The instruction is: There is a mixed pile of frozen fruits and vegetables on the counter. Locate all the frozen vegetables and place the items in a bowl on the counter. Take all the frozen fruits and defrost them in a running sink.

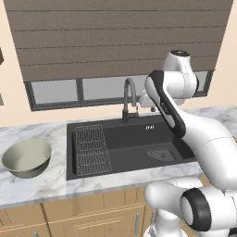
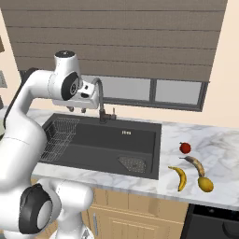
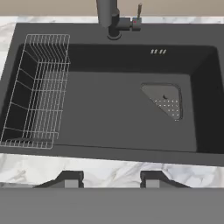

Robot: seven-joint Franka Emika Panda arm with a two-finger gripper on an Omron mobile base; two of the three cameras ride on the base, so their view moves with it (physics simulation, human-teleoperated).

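Observation:
My gripper (image 2: 77, 110) hangs open and holds nothing, high in front of the middle of the black sink (image 2: 102, 140), in line with the gooseneck tap (image 2: 99, 100) but well short of it. In the hand view its fingertips (image 3: 70, 179) stand wide apart above the counter's front strip (image 3: 109, 168), looking down into the sink (image 3: 113, 109). On the counter (image 2: 219, 140) right of the sink lie a red round piece (image 2: 185, 148), two bananas (image 2: 181, 178) (image 2: 195, 164) and a yellow-orange piece (image 2: 205, 184). The grey-beige bowl (image 1: 27, 157) stands left of the sink (image 1: 129, 139).
A wire rack (image 3: 37, 92) fills the basin's left side and a drain strainer (image 3: 166, 100) sits at its right. No water shows at the tap (image 3: 109, 17). A window with a lowered blind (image 1: 115, 37) runs behind. A dark appliance top (image 2: 214, 224) adjoins the counter at the right.

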